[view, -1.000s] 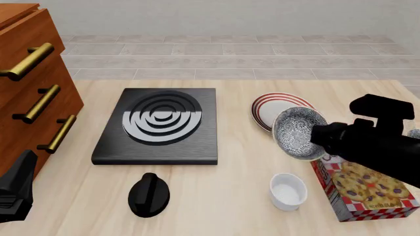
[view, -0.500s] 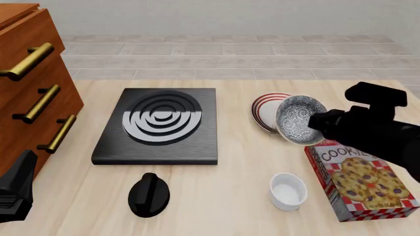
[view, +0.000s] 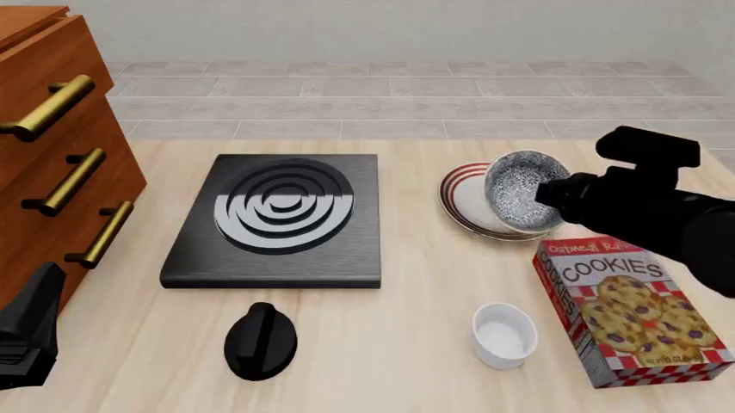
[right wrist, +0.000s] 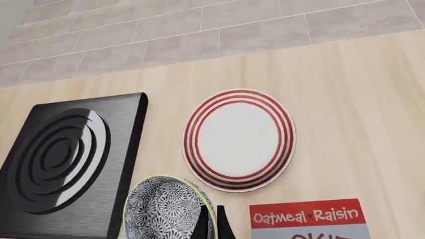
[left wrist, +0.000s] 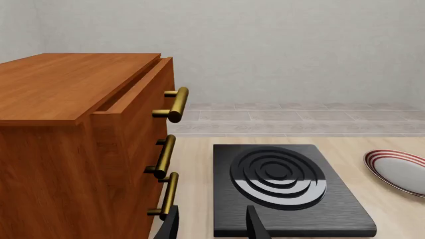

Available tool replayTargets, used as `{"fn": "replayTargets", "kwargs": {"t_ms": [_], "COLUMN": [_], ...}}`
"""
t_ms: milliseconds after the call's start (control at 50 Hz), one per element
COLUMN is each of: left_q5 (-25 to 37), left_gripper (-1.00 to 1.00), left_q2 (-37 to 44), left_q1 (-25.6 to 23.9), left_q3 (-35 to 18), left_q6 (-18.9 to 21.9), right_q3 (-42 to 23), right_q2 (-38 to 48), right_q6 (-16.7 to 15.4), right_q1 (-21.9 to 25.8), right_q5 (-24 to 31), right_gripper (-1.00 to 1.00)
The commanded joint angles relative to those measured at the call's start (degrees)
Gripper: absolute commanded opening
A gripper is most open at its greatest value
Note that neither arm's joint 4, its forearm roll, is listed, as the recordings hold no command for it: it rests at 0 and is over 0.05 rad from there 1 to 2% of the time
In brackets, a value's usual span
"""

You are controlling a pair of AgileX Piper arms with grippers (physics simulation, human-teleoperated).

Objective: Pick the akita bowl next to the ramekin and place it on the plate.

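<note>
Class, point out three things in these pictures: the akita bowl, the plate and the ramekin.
akita bowl (view: 522, 191): front view, on its speckled inside.
plate (right wrist: 238, 139): right wrist view, on its bare white middle.
ramekin (view: 504, 335): front view, on its white inside.

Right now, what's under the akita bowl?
The plate sits below the akita bowl, which the right end effector holds tilted above it. The bowl and arm cover the plate's right part.

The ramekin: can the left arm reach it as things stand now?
Probably yes. The left gripper is open and holds nothing, and the ramekin stands alone; only the black knob lies between them, low enough to pass over. Whether the distance is within reach cannot be judged.
</note>
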Motion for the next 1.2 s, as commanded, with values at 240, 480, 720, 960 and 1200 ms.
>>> {"fn": "replayTargets", "kwargs": {"t_ms": [240,480,720,960,1200], "left_q5": [0.0,0.0,0.0,0.0,0.0], "left_gripper": [1.00,1.00,1.00,1.00,1.00], "left_q2": [0.0,0.0,0.0,0.0,0.0], "left_q1": [0.0,0.0,0.0,0.0,0.0], "left_q3": [0.0,0.0,0.0,0.0,0.0], "left_q6": [0.0,0.0,0.0,0.0,0.0], "right_q3": [-3.8,-4.5,-6.4,-8.6,-10.0], "right_q2": [4.7,8.3,12.7,15.5,18.9], "right_q6": [-0.9,-1.8,-2.9,-4.0,-4.9], "right_q1": [-1.7,-2.5,-3.6,-4.1,-4.3], "right_q5": [-2.5,-4.7,-6.7,-7.0,-8.2], "right_gripper": [-1.00,-1.00,-1.00,-1.00,-1.00]}}
